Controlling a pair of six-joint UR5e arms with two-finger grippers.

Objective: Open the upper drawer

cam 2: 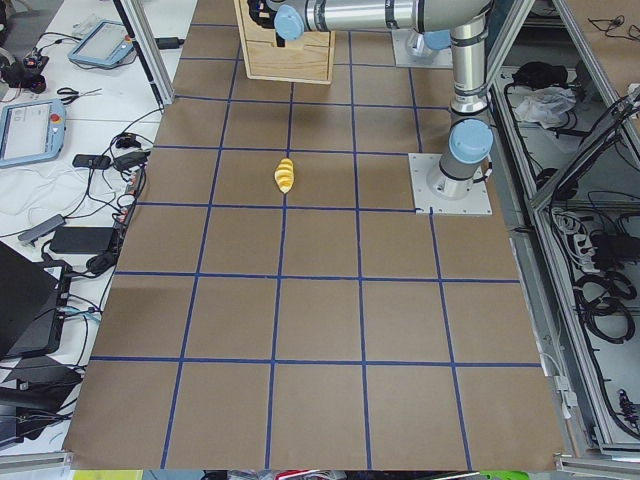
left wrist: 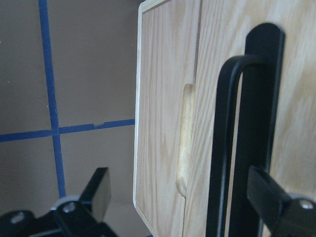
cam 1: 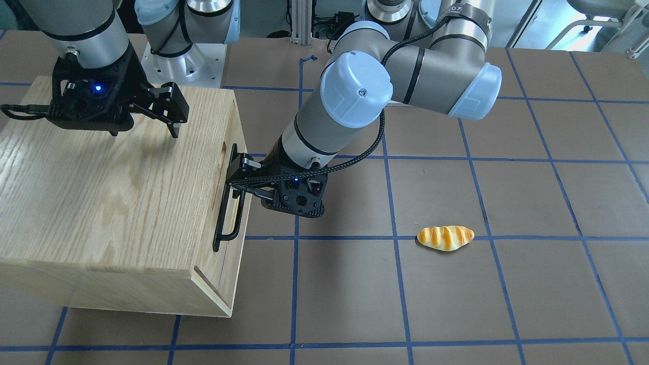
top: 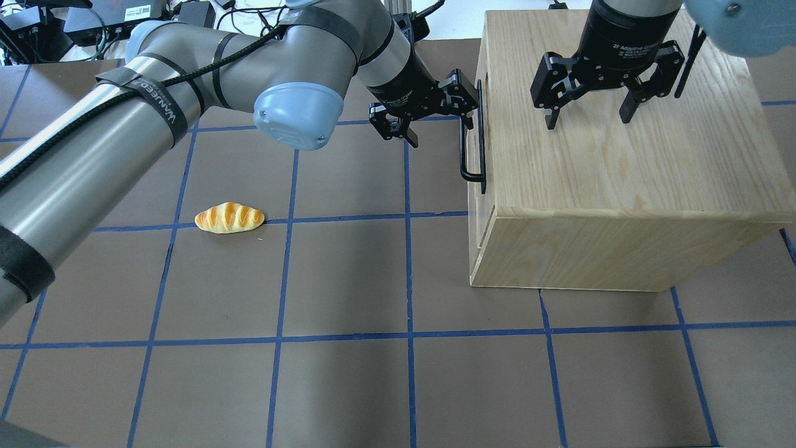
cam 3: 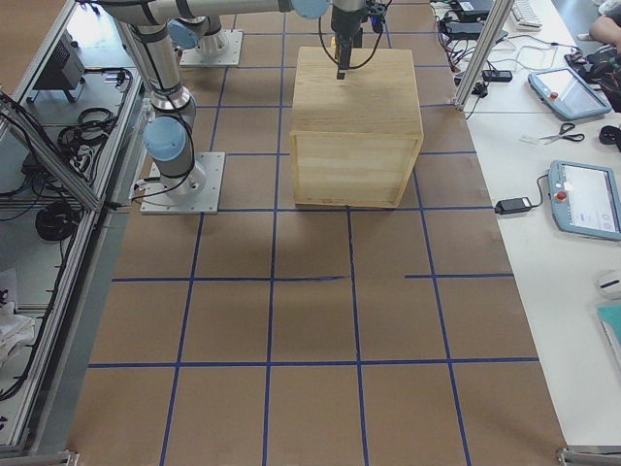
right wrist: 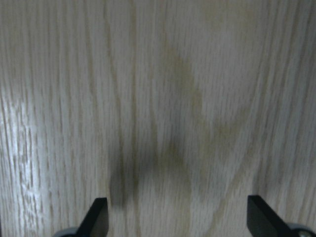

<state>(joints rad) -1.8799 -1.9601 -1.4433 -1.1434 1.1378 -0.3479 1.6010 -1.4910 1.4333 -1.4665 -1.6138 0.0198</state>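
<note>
The upper drawer's pale-wood front [left wrist: 296, 98] sits flush in the oak cabinet [top: 622, 174], with its black bar handle [top: 471, 134] and slot cutout [left wrist: 183, 138] facing my left arm. My left gripper [top: 438, 124] is open at the far end of the handle [cam 1: 229, 208]. In the left wrist view the bar [left wrist: 232, 148] stands between the spread fingers, close to the right one [left wrist: 269, 195]. My right gripper [top: 587, 118] is open and empty just over the cabinet's top; its wrist view shows only wood grain [right wrist: 163, 98] between the fingertips.
A toy bread roll [top: 229, 218] lies on the brown table mat on my left side, apart from the cabinet; it also shows in the front view [cam 1: 445, 237]. The cabinet [cam 1: 101, 203] stands on the table's right side. Blue tape lines grid the mat.
</note>
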